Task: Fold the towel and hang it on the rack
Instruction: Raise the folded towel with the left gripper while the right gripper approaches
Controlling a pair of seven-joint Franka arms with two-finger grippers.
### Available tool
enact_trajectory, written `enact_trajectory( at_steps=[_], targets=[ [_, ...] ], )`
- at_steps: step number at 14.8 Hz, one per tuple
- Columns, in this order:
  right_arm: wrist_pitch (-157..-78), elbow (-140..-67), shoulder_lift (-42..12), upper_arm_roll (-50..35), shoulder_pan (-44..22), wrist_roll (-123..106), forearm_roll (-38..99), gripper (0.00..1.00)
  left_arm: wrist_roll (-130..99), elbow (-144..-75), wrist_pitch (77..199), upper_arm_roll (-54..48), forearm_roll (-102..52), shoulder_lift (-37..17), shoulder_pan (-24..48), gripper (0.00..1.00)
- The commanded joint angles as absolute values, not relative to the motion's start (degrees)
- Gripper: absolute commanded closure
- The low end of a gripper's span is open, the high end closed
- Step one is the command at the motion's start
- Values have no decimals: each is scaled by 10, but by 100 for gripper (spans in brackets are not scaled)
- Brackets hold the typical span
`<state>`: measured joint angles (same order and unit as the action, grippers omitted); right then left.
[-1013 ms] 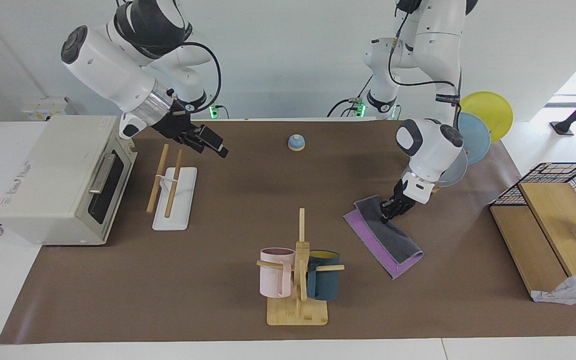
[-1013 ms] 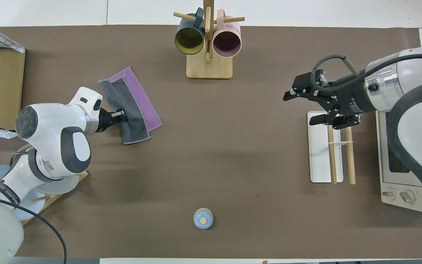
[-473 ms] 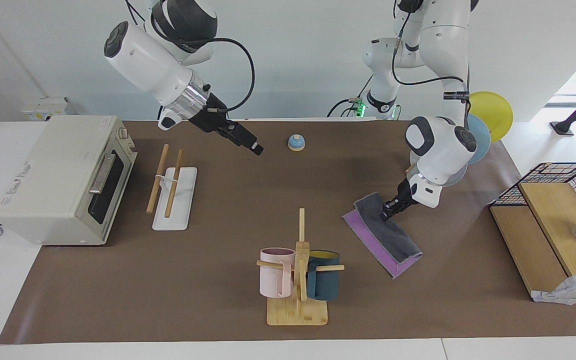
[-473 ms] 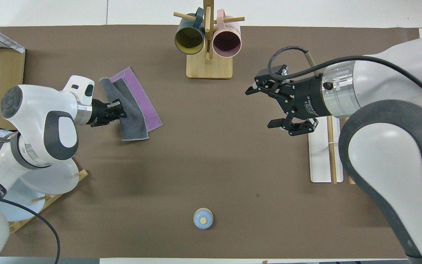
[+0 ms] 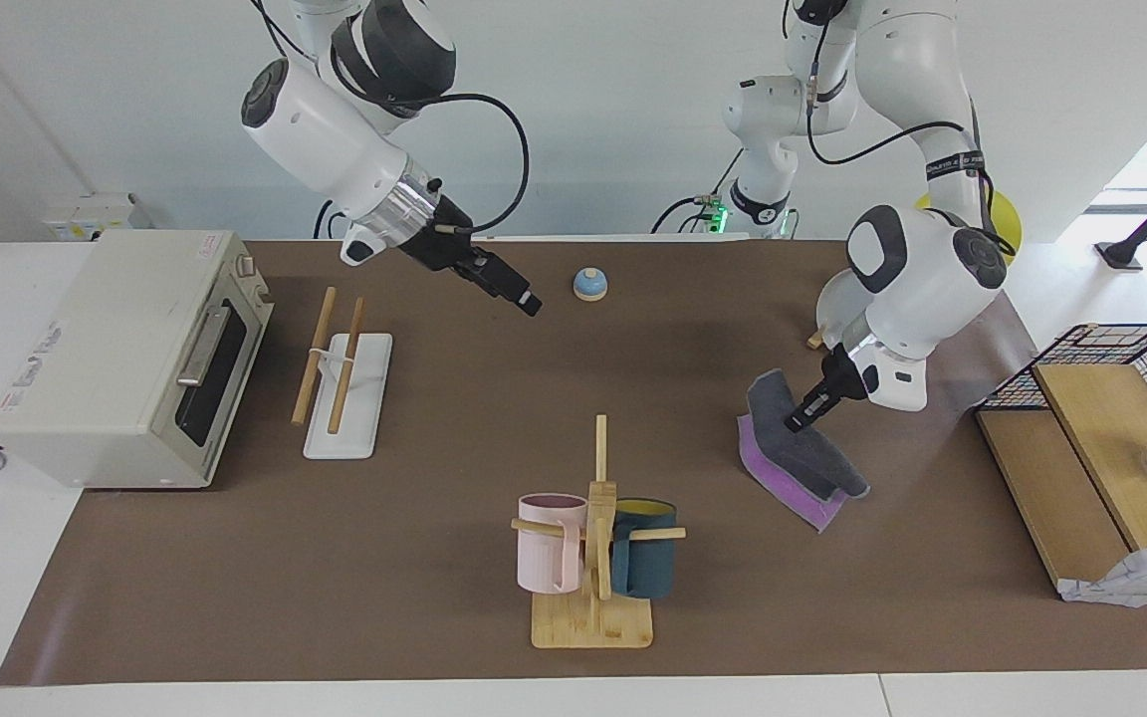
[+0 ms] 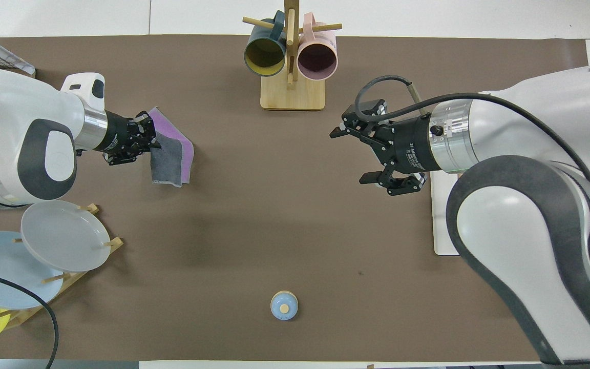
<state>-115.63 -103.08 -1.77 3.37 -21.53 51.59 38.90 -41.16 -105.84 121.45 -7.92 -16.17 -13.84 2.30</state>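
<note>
While our left hand (image 5: 801,419) stays out of it no longer — it is clenched on the grey upper layer of the towel (image 5: 801,460) — the question for the coming move is how that cloth lies from the rack (image 5: 340,370). We see the towel at the left arm's end of the desk (image 5: 454,398), partly folded: grey face uppermost, purple face showing along the lower edge, one end lifted off the brown surface by our grip and the other end resting on it. In the overhead view the left hand (image 6: 144,139) holds the towel (image 6: 172,156) at the end toward the left arm, with the cloth trailing away from the fingers toward the middle of the desk.

The rack stands well apart from it, at the right arm's end, just in front of the toaster oven (image 5: 125,354). Its two wooden rods run away from the robots, so we judge the towel's long fold line will need to end up across those rods, not along them.

Our right hand (image 5: 519,291) is released, jaws wide, and hangs over bare desk between the rack and the small blue bell (image 5: 589,284); from overhead the right hand (image 6: 372,156) faces toward the towel. It is much the nearer of the two to the rack. The mug tree (image 5: 595,558) stands between towel and rack, farther from the robots — a crossing path should pass on the robots' side of it.
</note>
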Motion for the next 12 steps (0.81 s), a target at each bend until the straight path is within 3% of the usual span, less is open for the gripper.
enact_trajectory(
  at_steps=[1, 6, 12],
  targets=[
    [-1201, -1054, -1, 34, -235, 546, 399, 0, -532, -1022, 1156, -78, -122, -127, 27, 100],
    [-1228, -1063, 0, 34, -250, 554, 399, 0, -748, -948, 1088, -84, -128, -121, 28, 100],
    [-1322, -1071, -8, 34, -310, 646, 406, 0, -1009, -948, 1117, -100, -201, -75, 29, 100]
  ],
)
